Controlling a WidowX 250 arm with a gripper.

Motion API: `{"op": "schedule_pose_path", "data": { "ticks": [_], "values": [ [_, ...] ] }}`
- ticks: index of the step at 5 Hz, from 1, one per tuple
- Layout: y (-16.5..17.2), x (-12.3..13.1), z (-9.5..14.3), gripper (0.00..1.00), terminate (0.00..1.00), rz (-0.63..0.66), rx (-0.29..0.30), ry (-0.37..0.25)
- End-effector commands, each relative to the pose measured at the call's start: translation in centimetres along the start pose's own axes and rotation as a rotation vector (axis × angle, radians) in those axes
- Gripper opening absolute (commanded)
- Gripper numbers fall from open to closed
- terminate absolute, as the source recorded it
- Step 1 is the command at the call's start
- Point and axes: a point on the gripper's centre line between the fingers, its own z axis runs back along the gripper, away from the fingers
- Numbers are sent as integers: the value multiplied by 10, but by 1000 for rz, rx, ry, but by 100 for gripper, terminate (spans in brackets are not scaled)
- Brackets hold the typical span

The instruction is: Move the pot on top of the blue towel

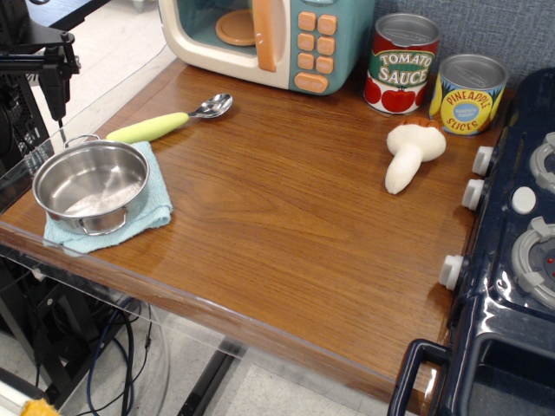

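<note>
A: Where is the pot (91,185)?

B: It sits upright on the blue towel (110,217), at the front left corner of the table (286,225). The cloth shows beyond the pot on the right and along the front; one wire handle faces the front edge, the other points to the rear left.

A: And the gripper (57,78)?

B: Upper left, above and behind the pot, clear of it and holding nothing. A dark, thin part points downward at the table's left edge. Whether its jaws are spread or pressed together cannot be told from this view.

A: What lies behind the towel?

B: A spoon (171,121) with a yellow-green handle and a metal bowl, lying flat at an angle, its handle end near the towel's rear corner.

A: What stands along the back?

B: A toy microwave (269,39), teal and cream with orange buttons, at the rear centre. To its right stand two cans side by side: a tomato sauce can (402,63) and a pineapple slices can (468,94). Just in front of the cans lies a white toy mushroom (411,153) on its side.

A: And the right edge?

B: A dark blue toy stove (512,286) abuts the table, with white knobs on the side facing it and grey burners on top
</note>
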Motion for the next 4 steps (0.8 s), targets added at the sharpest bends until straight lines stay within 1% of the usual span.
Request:
{"op": "schedule_pose_path", "data": {
  "ticks": [1,3,4],
  "values": [
    [1,-18,23,100,0,0,5,-52],
    [1,-18,23,100,0,0,5,-52],
    [1,-18,23,100,100,0,5,-52]
  ]
}}
